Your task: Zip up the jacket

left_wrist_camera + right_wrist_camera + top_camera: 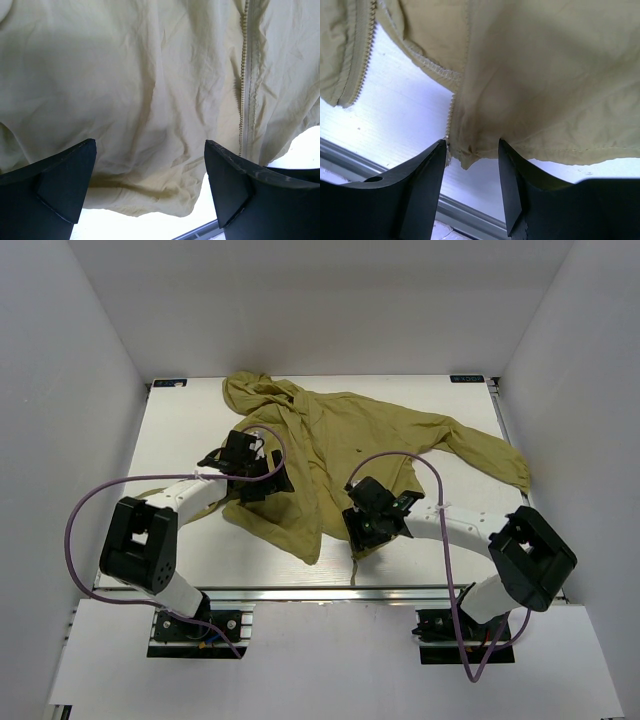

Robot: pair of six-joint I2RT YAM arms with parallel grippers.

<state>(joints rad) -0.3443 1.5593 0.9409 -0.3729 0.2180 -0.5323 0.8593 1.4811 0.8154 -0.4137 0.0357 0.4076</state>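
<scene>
The olive-yellow jacket (340, 435) lies wrinkled across the white table (180, 430), hood at the back left, one sleeve stretched to the right. My left gripper (262, 483) hangs over the jacket's left front panel. In the left wrist view that gripper (150, 145) stands wide open above the panel's hem (150, 200), with a zipper strip (245, 75) to the right. My right gripper (375, 530) is at the jacket's lower right corner. In the right wrist view its jaws (471, 142) stand apart around the hem corner (467, 157), beside zipper teeth (451, 115), not pinching it.
The table's metal front rail (330, 592) runs just below the jacket's hem. White walls close in the table on three sides. Purple cables (85, 505) loop from both arms. A second zipper edge (362, 65) lies to the left in the right wrist view.
</scene>
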